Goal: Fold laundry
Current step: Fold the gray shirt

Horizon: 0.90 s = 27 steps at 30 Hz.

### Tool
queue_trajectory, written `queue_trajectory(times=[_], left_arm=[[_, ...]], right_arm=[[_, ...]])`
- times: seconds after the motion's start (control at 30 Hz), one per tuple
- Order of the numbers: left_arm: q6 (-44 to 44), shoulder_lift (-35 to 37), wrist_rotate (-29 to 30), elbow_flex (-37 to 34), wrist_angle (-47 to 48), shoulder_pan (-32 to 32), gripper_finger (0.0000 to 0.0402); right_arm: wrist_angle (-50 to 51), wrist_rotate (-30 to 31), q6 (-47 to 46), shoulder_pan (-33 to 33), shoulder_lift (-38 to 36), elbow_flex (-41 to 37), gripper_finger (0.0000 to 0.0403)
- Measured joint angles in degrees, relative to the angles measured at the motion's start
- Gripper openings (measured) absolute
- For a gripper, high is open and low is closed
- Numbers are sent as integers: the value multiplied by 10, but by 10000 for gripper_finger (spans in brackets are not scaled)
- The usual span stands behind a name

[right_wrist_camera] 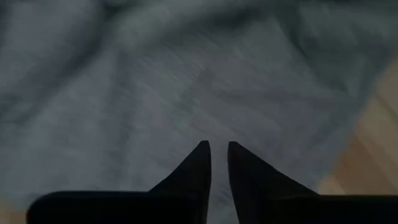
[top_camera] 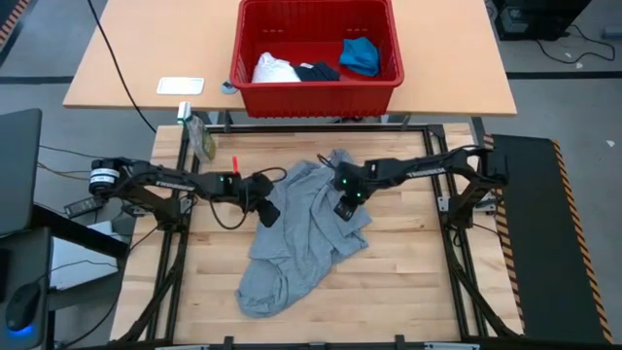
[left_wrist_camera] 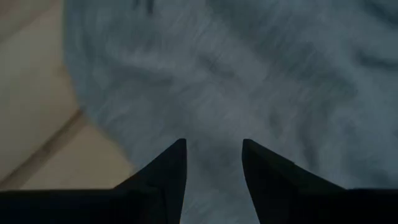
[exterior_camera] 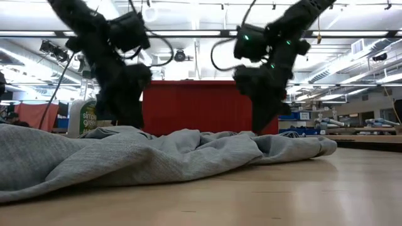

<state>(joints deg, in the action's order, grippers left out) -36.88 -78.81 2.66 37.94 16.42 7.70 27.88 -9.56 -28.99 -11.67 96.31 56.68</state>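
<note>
Here left claw point(left_wrist_camera: 213, 152) spread over grey T-shirt point(top_camera: 301, 233); right claw point(right_wrist_camera: 219, 152) nearly closed, empty.

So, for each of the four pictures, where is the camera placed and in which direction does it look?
High view: above the table, looking straight down on the grey T-shirt, red basket and both arms.
Low view: at table-top height, looking level across the T-shirt; both arms come down from above.
Left wrist view: on the left arm, looking past the left claw, fingers apart, at grey cloth.
Right wrist view: on the right arm, past the right claw, fingers nearly together, same cloth.
All four views share the T-shirt.
</note>
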Motion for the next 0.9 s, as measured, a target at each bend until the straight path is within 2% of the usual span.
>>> queue_trajectory(times=[0.17, 0.3, 0.43, 0.63, 0.77, 0.9], left_arm=[[-2, 0, 0, -44, -72, 0, 155], [3, -4, 6, -73, -76, 6, 155], [-16, -1, 21, -82, 6, 17, 155], [-21, 15, 61, -81, 91, 25, 155], [-16, 26, 97, -55, 156, 38, 155], [13, 31, 120, 2, 208, 62, 155]], right_arm=[[-26, 43, -29, 1, 0, -65, 56], [-46, 53, -45, 0, -3, -101, 55], [45, 78, -64, 0, -18, -103, 54], [186, 170, -75, -7, -71, -97, 53], [246, 232, -75, -29, -109, -94, 53], [257, 241, -74, -55, -149, -93, 53]])
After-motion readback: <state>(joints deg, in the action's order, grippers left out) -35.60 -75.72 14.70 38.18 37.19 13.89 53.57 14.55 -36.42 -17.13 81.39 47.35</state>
